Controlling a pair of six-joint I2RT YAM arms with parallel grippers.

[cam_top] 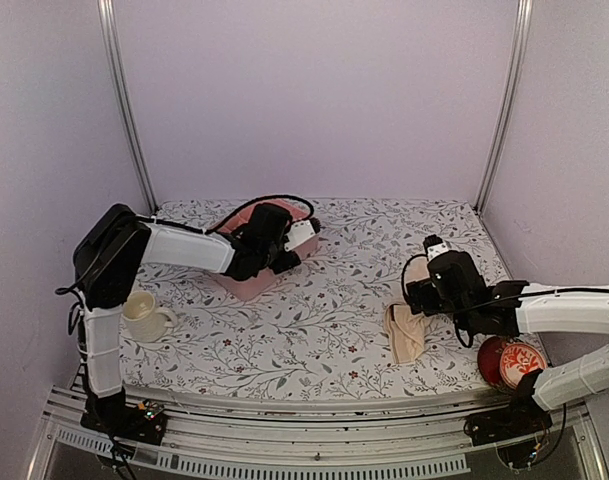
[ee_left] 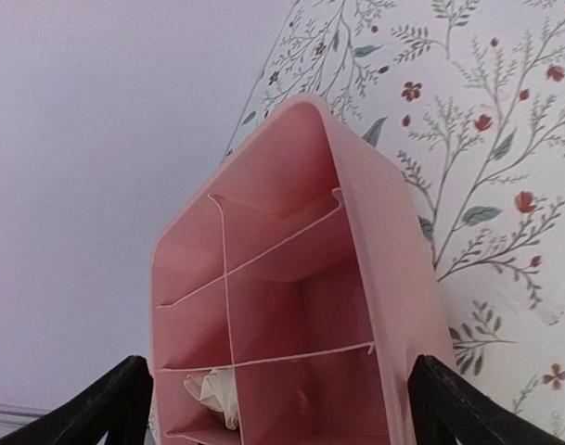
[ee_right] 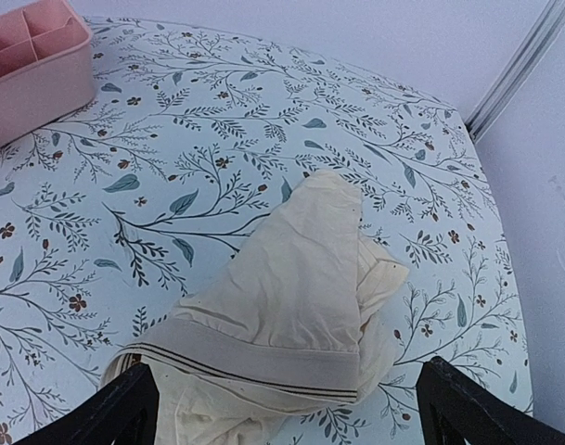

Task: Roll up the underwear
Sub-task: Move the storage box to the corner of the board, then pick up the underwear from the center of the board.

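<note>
The left tool (ee_left: 280, 371) hangs released over the tray (ee_left: 393, 278); pale underwear (ee_right: 301, 287) lies crumpled on the counter (ee_right: 171, 139), just ahead of the released right tool (ee_right: 287, 371); pinching only one loose layer could bunch the fabric instead of rolling it.

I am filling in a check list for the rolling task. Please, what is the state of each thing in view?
pale underwear: lying on the table, loosely folded, not rolled, not held.
pink tray: upright, one near compartment holds cream fabric.
mug: upright.
left gripper: open, over the tray.
right gripper: open, over the underwear, holding nothing.
</note>
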